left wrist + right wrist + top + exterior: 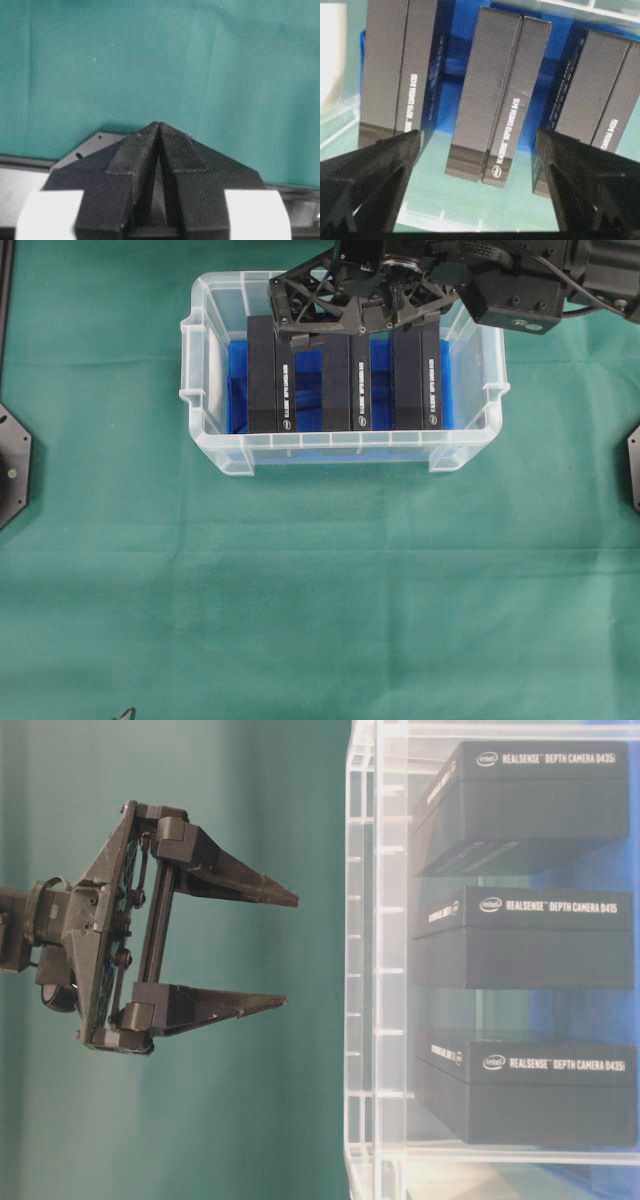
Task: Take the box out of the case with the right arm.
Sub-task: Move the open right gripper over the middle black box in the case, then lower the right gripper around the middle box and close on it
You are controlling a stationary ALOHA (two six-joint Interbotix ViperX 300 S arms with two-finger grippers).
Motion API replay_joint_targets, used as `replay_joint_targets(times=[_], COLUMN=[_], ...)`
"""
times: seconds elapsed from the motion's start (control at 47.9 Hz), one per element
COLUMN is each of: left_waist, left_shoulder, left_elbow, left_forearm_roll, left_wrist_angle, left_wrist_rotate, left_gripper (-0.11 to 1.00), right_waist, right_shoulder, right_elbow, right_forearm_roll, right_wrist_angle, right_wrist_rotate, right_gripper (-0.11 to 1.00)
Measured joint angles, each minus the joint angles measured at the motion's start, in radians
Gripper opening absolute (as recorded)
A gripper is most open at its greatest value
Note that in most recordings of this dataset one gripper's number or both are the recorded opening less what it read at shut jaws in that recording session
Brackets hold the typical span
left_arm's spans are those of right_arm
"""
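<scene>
The clear case (340, 448) with a blue-lined bottom holds three black boxes standing on edge, side by side. My right gripper (345, 332) hangs over the case's far rim, open and holding nothing. In the right wrist view the middle box (495, 100) sits centred ahead of the gap between my right gripper (479, 135) fingers, with the left box (395, 70) and right box (600, 85) beyond each finger. The table-level view shows this gripper (290, 952) short of the case wall (360, 960), touching nothing. My left gripper (158, 124) is shut over bare green cloth.
Green cloth (320, 600) covers the table around the case. Black arm base plates sit at the left edge (10, 465) and right edge (633, 470). A corner of a black plate (85, 150) lies under my left gripper.
</scene>
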Motion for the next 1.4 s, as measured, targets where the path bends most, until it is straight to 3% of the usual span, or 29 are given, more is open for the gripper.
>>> replay_joint_targets(times=[1.399], left_waist=[0.000], left_shoulder=[0.000], left_elbow=[-0.002], left_forearm_roll=[-0.002], left_wrist_angle=[0.000], left_wrist_rotate=[0.000], left_gripper=[0.00], right_waist=[0.000], right_shoulder=[0.018], right_elbow=[0.006], right_forearm_roll=[0.000], right_wrist_angle=[0.000], right_wrist_rotate=[0.000], right_gripper=[0.93])
